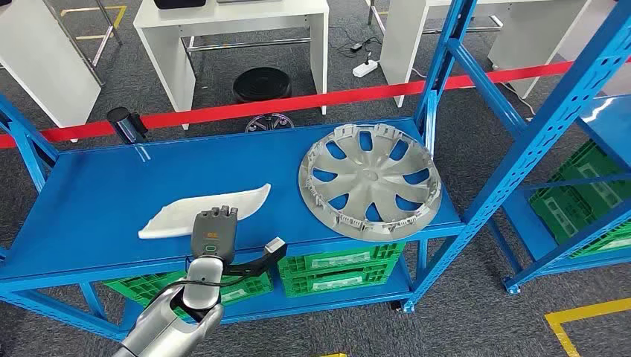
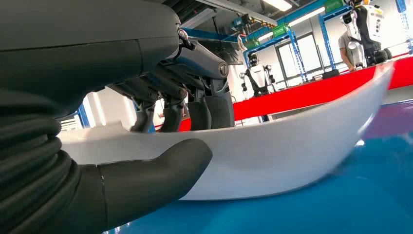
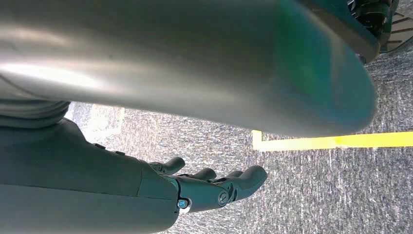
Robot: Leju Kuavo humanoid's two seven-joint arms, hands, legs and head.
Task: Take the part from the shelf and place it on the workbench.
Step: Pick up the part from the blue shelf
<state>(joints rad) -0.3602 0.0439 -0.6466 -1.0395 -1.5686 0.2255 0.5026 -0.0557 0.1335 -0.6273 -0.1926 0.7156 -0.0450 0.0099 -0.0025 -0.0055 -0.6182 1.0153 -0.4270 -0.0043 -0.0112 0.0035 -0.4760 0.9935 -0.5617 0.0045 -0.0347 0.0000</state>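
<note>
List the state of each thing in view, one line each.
white part: held in the left hand, tilted up over the blue shelf.
left hand: fingers over the part's edge, thumb under it.
right hand: hanging over the floor, holding nothing.
wheel cover: lying on the shelf, untouched.

The head view is bright and evenly lit from overhead, sharp across the frame, with only soft, short shadows under the silver wheel cover (image 1: 369,181) at right of centre and a mild sheen on the blue shelf (image 1: 97,190) along its left side. In the left wrist view the dark left hand (image 2: 160,112) fills the left half, close and soft in focus, while the white part (image 2: 292,146) catches glare along its upper edge at right and ceiling strip lights burn out at the top. The right wrist view is dimmer, with a blurred silver arm (image 3: 170,58) across the top carrying a smeared highlight at upper left, and the grey carpet (image 3: 316,190) at lower right grainy.
</note>
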